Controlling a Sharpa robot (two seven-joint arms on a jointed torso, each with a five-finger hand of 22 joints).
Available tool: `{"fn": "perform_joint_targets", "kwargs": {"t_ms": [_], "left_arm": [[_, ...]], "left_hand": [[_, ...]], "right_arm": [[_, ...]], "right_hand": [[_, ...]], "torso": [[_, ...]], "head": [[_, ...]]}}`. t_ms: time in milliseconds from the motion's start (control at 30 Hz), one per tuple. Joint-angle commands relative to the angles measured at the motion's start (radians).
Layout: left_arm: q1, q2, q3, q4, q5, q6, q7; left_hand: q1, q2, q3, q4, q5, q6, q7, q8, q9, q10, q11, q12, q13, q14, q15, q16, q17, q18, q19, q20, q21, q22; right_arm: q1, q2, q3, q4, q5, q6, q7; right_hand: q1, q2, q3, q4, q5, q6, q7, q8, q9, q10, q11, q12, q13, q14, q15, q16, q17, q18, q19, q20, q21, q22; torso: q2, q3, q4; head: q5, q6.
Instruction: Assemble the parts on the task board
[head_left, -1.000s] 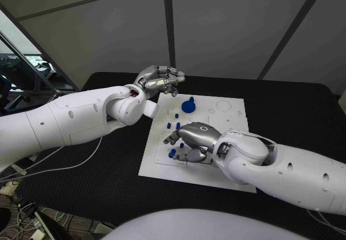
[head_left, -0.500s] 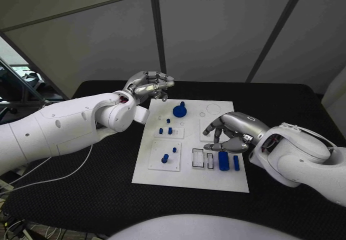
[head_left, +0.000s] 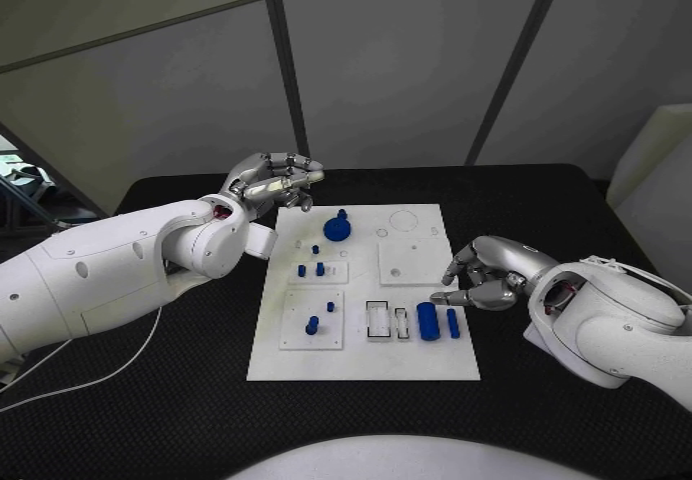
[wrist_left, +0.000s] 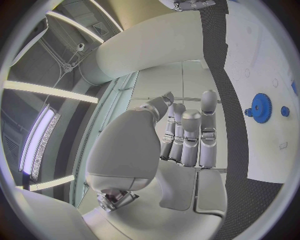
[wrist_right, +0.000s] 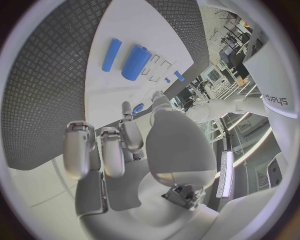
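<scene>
The white board (head_left: 364, 355) lies flat in the middle of the black table (head_left: 130, 400). On its near half, toward the robot's left, a small blue peg (head_left: 312, 324) stands in a square plate. A smaller blue bit (head_left: 330, 306) sits just behind it. Toward the right side of the board lie a fat blue roll (head_left: 428, 321) and a thin blue bar (head_left: 453, 322), side by side and close together. Two see-through frames (head_left: 389, 320) sit just beside the fat roll.

The right hand (head_left: 488, 275) is at the board's right edge, just past the thin bar. Its fingers (head_left: 459, 296) are curled in, and nothing is in them. One fingertip is very near the far end of the fat roll, but I cannot tell if it touches.

Farther back, two little blue pegs (head_left: 310, 269) stand in another small plate. A round blue gear (head_left: 338, 228) with a knob on top sits near the board's far end.

The left hand (head_left: 271, 177) is held up past the far left corner of the board. Its fingers (wrist_left: 190, 135) are bent in side by side. It holds nothing and touches nothing.
</scene>
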Motion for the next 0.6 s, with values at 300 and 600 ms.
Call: {"fn": "perform_joint_targets", "kwargs": {"t_ms": [300,600], "left_arm": [[0.001,-0.001,0.000,0.005,0.005,0.006,0.010],[0.001,-0.005,0.000,0.007,0.005,0.007,0.010]], "left_hand": [[-0.004,0.002,0.000,0.005,0.002,-0.007,-0.002,0.004,0.001,-0.005,-0.001,0.004,-0.002,-0.008,0.001,0.004,-0.002,-0.010,0.002,0.003,0.003,0.001],[-0.004,0.002,0.000,0.005,0.002,-0.007,-0.002,0.004,0.001,-0.005,-0.001,0.004,-0.002,-0.008,0.001,0.004,-0.002,-0.010,0.002,0.003,0.003,0.001]], "right_arm": [[-0.048,0.026,-0.007,-0.002,-0.072,0.013,-0.148],[-0.079,0.064,-0.008,-0.022,-0.092,0.015,-0.149]], "right_hand": [[-0.030,0.023,-0.033,0.002,0.013,-0.022,0.002,0.041,0.022,0.030,0.000,0.076,0.099,0.101,-0.004,-0.001,0.250,-0.021,0.030,0.002,0.018,0.132],[-0.034,0.029,-0.036,0.002,0.016,-0.021,0.000,0.051,0.028,0.033,-0.002,0.083,0.109,0.102,-0.005,0.000,0.251,-0.021,0.030,0.002,0.019,0.133]], "torso": [[0.000,-0.0035,0.0035],[0.001,-0.0022,0.0041]], "head": [[-0.005,-0.008],[-0.003,-0.011]]}}
